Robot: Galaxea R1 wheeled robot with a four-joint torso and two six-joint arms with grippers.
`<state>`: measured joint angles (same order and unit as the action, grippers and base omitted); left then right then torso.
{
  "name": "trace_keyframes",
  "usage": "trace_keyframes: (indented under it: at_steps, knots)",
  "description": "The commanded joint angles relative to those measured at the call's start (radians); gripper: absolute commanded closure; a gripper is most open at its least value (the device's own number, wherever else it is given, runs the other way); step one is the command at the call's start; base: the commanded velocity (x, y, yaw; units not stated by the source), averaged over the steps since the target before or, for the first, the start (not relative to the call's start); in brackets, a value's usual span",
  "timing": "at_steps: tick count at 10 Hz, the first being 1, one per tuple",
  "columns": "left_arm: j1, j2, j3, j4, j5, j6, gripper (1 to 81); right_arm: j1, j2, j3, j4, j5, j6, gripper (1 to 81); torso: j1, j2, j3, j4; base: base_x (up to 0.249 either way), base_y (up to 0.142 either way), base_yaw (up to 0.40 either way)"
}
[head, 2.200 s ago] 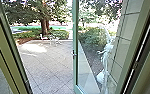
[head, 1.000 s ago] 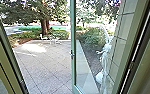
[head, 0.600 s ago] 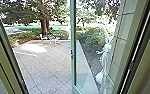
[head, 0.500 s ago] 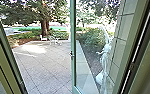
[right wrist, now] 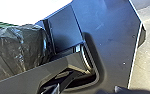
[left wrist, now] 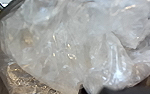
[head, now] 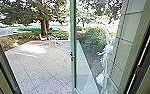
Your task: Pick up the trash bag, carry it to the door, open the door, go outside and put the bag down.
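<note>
Crinkled, translucent plastic trash bag (left wrist: 73,45); green-framed glass door (head: 73,46) standing open

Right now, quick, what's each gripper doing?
Left gripper: can't tell open or shut; trash bag close in front of it.
Right gripper: can't be told.

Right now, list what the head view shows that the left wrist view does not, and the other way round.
Head view: the glass door standing open with its handle, the paving, the tree, white outdoor furniture and the tiled wall.

Left wrist view: the bag, clear crumpled plastic seen close up.

Both: possibly the green door frame; a strip of similar colour shows at the wrist picture's edge, too little to be sure.
</note>
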<state>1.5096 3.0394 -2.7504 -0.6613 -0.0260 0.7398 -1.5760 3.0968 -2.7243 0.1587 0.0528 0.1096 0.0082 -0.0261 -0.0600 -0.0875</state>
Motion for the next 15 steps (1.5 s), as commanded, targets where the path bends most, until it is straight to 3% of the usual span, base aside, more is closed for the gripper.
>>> trace_keyframes:
  at_steps: [1,15]
  knots:
    - [-0.050,0.001,0.001,0.005,0.070,0.009,81.1,0.036,0.006,0.005,-0.008,-0.064,-0.005,1.0,0.000,0.000,0.000,0.000,0.100,0.000,0.000]
    - [-0.050,0.000,0.001,0.003,0.072,0.009,81.1,0.029,0.005,0.005,-0.008,-0.042,-0.004,1.0,-0.001,0.000,0.000,0.000,0.093,0.000,0.000]
